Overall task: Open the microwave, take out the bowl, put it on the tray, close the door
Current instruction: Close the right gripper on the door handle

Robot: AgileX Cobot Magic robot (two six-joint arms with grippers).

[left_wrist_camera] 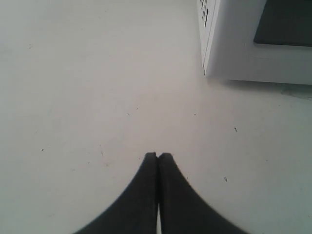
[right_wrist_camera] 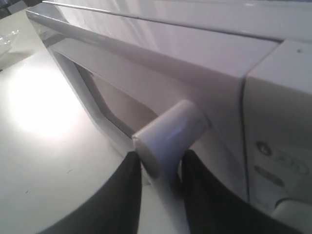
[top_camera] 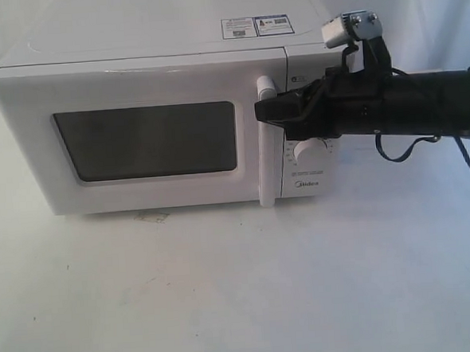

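Microwave (top_camera: 133,78), heavy-looking, sitting closed on the surface (top_camera: 226,288); door (top_camera: 134,86) likely swinging stiffly, its rigid, slick bar handle (right_wrist_camera: 170,129) being pinched near the top by the right gripper (right_wrist_camera: 160,157); left gripper (left_wrist_camera: 157,156) hovering pressed together; bowl not showing behind dark window (top_camera: 145,141).

The microwave (top_camera: 133,70) is being borne by the counter (top_camera: 226,288), with its door (top_camera: 25,141) being presented at the front. The window (top_camera: 145,141) is being framed within the door, the handle (top_camera: 268,174) being carried at the door's right edge and a knob (top_camera: 303,150) just right of it. Stickers (top_camera: 258,25) are being carried on top, toward the front right. The handle is being clasped between the jaws of the right gripper (right_wrist_camera: 160,165), which is being extended in from the right. The left gripper (left_wrist_camera: 157,156) is being held over the counter, apart from the microwave's corner.
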